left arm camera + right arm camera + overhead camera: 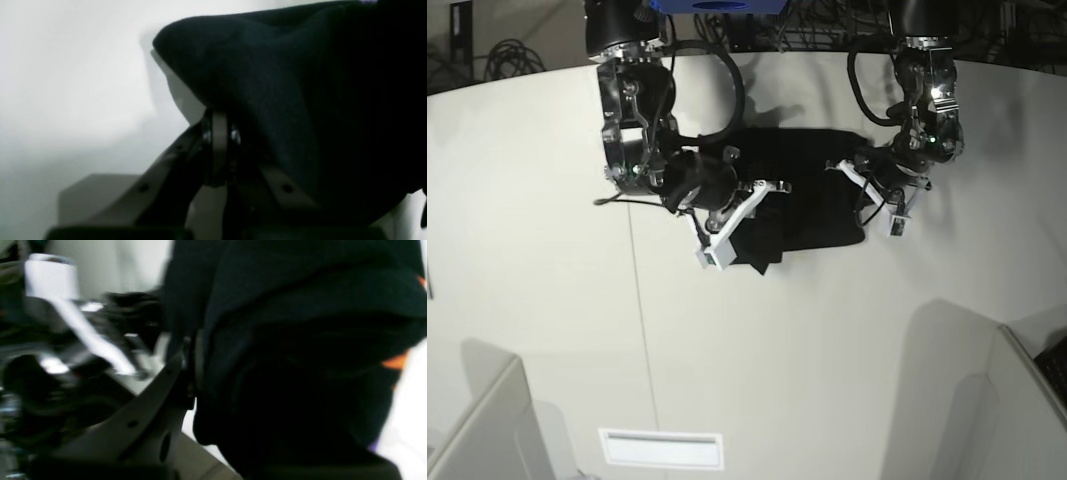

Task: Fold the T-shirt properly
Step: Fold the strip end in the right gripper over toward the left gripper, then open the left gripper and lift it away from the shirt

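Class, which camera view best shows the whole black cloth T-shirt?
The base view: the black cloth T-shirt lies bunched on the white table. Left wrist view shows only a dark fold; right wrist view a blurred close-up with orange print.

White table (757,350); cables (512,55), perhaps.

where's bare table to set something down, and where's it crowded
Free: the wide white table in front of the T-shirt, and the stretch right of the right gripper. Crowded: the far middle, where both arms, including the left gripper, grip the shirt.
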Motion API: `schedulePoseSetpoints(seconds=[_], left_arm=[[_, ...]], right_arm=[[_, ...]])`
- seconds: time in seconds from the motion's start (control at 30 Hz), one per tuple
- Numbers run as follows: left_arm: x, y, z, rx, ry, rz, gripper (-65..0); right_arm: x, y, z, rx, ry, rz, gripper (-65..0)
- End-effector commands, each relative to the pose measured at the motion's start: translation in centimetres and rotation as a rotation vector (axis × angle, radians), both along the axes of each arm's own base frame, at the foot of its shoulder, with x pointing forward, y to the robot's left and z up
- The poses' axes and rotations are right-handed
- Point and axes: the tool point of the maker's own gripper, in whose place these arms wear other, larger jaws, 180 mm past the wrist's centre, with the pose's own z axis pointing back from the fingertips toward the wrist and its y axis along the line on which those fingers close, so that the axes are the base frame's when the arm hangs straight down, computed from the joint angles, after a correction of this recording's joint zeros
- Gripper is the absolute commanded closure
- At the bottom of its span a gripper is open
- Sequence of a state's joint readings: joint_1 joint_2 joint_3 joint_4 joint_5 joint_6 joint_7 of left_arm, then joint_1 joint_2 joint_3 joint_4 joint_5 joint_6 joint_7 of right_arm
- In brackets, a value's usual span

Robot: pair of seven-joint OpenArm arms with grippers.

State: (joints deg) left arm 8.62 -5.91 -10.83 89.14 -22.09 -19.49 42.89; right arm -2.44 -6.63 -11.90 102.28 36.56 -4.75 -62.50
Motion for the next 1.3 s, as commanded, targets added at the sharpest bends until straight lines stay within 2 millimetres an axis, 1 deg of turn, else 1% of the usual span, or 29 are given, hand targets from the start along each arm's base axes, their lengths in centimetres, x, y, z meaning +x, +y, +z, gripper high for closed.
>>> schedulePoseSetpoints(seconds=[0.0,0.07,0.13,0.23,0.3,0.37,0.43,0.63,0.73,0.8,0.87,0.9,1.0,1.1,1.27], left_arm=[[-0.4,0.5,-0.2,0.029,0.024,-0.007,0.0],[-0.4,0.5,-0.2,0.029,0.024,-0.007,0.0],[-0.2,0.5,0.4,0.032,0.006,-0.009,0.0],[-0.5,0.7,0.8,0.044,-0.004,-0.014,0.0],[-0.5,0.9,0.8,0.049,-0.003,-0.014,0.0],[-0.6,0.9,0.7,0.048,0.000,-0.014,0.0],[-0.6,0.8,0.7,0.047,-0.001,-0.014,0.0],[-0.6,0.6,0.7,0.042,-0.001,-0.015,0.0],[-0.5,0.5,0.7,0.042,-0.002,-0.019,0.0],[-0.4,0.4,0.8,0.041,-0.005,-0.020,0.0],[-0.4,0.4,0.8,0.041,-0.005,-0.020,0.0],[-0.4,0.4,0.8,0.041,-0.005,-0.020,0.0],[-0.5,0.5,0.8,0.042,-0.004,-0.018,0.0],[-0.6,0.6,0.8,0.043,-0.003,-0.017,0.0],[-0.5,0.8,0.9,0.048,-0.006,-0.015,0.0]], right_arm=[[0.9,0.9,1.8,0.061,-0.045,-0.008,0.0],[1.1,1.0,1.5,0.069,-0.041,-0.021,0.0],[1.4,1.0,0.9,0.068,-0.031,-0.031,0.0],[1.3,1.1,-0.1,0.064,-0.004,-0.033,0.0],[1.1,1.6,0.3,0.105,0.009,-0.026,0.0],[0.7,2.4,1.2,0.177,0.026,-0.017,0.0],[0.6,2.8,1.7,0.213,0.036,-0.008,0.0],[0.3,2.9,1.3,0.215,0.053,-0.006,0.0],[-0.8,4.3,1.5,0.216,0.049,0.046,0.0],[-1.0,5.1,1.9,0.216,0.034,0.080,0.0],[-0.8,5.4,2.0,0.213,0.029,0.090,0.0],[-0.9,5.5,1.5,0.209,0.045,0.090,0.0],[-0.2,5.7,0.5,0.202,0.044,0.062,0.0],[0.4,6.0,0.5,0.202,0.014,0.038,0.0],[0.6,5.9,0.5,0.199,0.011,0.033,0.0]])
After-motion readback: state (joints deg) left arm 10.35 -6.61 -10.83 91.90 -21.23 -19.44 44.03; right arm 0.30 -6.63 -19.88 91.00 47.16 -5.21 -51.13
